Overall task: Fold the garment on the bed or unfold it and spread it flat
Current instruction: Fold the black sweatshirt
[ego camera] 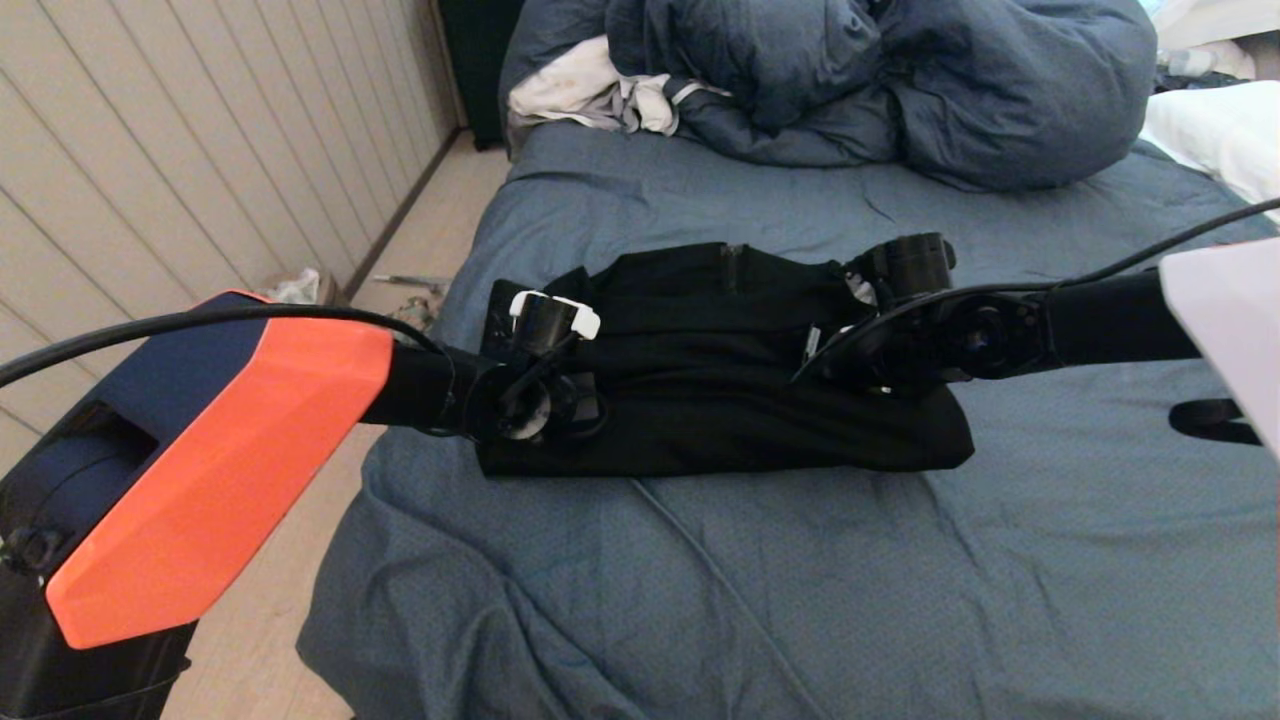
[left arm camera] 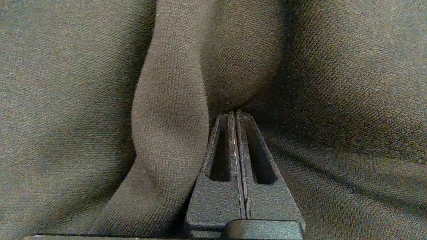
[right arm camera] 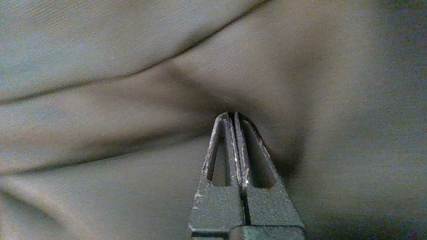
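The bed [ego camera: 700, 600] fills most of the head view, its blue-grey sheet wrinkled, with a wide bare stretch on the near side of the garment [ego camera: 720, 400]. One black hooded sweatshirt lies across the middle of the bed as a wide folded band, its near edge straight and its far edge uneven. Two arms reach over it, one from each side. The left gripper [left arm camera: 235, 115] sits at the garment's left end, fingers pressed together, tips pushed into a fold of the black fabric; whether any cloth is pinched between them cannot be told. The right gripper [right arm camera: 232, 115] sits at the garment's right end, likewise fully closed with its tips buried in a crease. Left of the garment the bed edge drops to a strip of pale floor [ego camera: 420, 240] running along a panelled wall [ego camera: 200, 150]. Right of the garment the sheet carries on to the frame edge. Beyond the garment lies more open sheet, then one puffy dark blue duvet [ego camera: 900, 80] heaped at the far end, with one white-grey cloth [ego camera: 590, 95] bunched against its left side.
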`<state>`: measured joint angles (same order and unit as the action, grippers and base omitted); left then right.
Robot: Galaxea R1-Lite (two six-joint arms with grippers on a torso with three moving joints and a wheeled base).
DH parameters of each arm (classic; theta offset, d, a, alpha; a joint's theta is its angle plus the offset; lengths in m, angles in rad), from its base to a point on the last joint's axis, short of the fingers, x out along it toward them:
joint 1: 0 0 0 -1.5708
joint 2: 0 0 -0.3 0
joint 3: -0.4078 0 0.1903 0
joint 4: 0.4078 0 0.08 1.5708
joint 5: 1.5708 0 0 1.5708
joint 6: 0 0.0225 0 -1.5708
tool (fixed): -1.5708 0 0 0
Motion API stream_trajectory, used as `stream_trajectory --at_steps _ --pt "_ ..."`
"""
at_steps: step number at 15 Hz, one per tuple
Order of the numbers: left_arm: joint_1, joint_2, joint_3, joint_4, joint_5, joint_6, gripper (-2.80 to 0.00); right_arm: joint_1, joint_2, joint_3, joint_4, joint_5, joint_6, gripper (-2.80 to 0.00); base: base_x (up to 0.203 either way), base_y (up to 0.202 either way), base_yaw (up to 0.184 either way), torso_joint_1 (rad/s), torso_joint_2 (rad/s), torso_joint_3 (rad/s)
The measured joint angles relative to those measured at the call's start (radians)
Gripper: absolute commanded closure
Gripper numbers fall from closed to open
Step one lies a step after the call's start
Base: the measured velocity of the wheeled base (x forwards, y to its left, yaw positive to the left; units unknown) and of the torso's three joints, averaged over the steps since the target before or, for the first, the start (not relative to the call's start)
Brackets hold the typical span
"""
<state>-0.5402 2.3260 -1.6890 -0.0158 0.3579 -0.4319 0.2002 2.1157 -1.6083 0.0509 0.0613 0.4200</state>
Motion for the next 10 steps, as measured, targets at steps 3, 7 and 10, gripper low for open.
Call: stream_trajectory --at_steps 3,7,10 --pt "0.023 -0.025 0.007 0.010 -0.001 0.000 0.00 -0.048 0.003 0.005 -0.002 0.000 -0.002 0.00 0.000 0.000 0.000 0.000 0.00 0.000" --pt "0.060 -0.044 -0.008 0.012 0.001 0.001 0.00 -0.104 -0.002 -0.009 -0.001 0.000 -0.017 0.00 0.000 0.000 0.000 0.000 0.00 0.000" --pt "0.097 -0.059 -0.035 0.017 -0.014 0.004 0.00 -0.131 -0.020 -0.031 0.001 0.000 -0.018 0.00 0.000 0.000 0.000 0.000 0.00 0.000"
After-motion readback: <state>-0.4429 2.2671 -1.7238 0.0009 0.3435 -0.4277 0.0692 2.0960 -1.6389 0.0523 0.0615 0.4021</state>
